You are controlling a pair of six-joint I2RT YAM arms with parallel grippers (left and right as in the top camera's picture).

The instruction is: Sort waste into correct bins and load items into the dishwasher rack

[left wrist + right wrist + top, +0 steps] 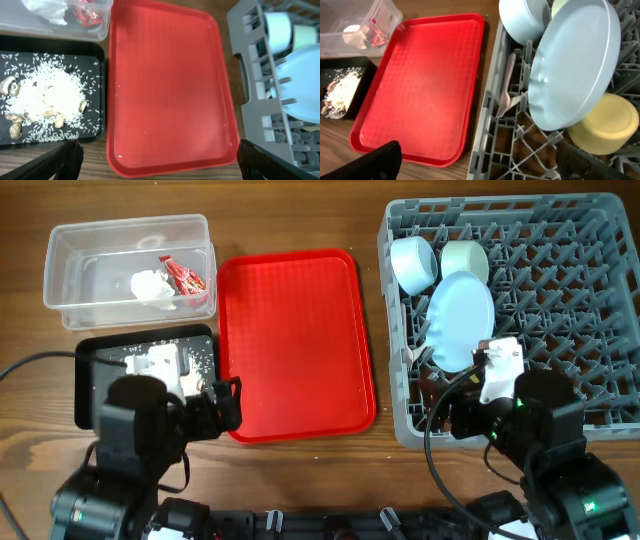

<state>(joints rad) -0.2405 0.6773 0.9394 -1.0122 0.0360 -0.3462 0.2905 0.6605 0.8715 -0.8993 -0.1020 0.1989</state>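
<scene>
The grey dishwasher rack (pixel 570 290) holds the pale blue plate (pixel 460 320) upright, the pale blue bowl (pixel 413 262) and the pale green bowl (pixel 465 258). The right wrist view shows the yellow cup (pixel 605 125) on its side beside the plate (pixel 575 65), and a white fork (pixel 506 102) in the rack. The clear tub (pixel 130 225) holds the white tissue (pixel 152 285) and the red wrapper (pixel 185 275). The black tray (pixel 97 75) holds the beige food scraps (pixel 45 100). My left gripper (pixel 160 160) is open and empty above the red tray's left edge. My right gripper (pixel 480 160) is open and empty over the rack's front left corner.
The flat red tray (pixel 290 340) lies between the bins and the rack with nothing on it. My left arm covers part of the black tray (pixel 90 350) in the overhead view. Bare wooden table shows along the front edge.
</scene>
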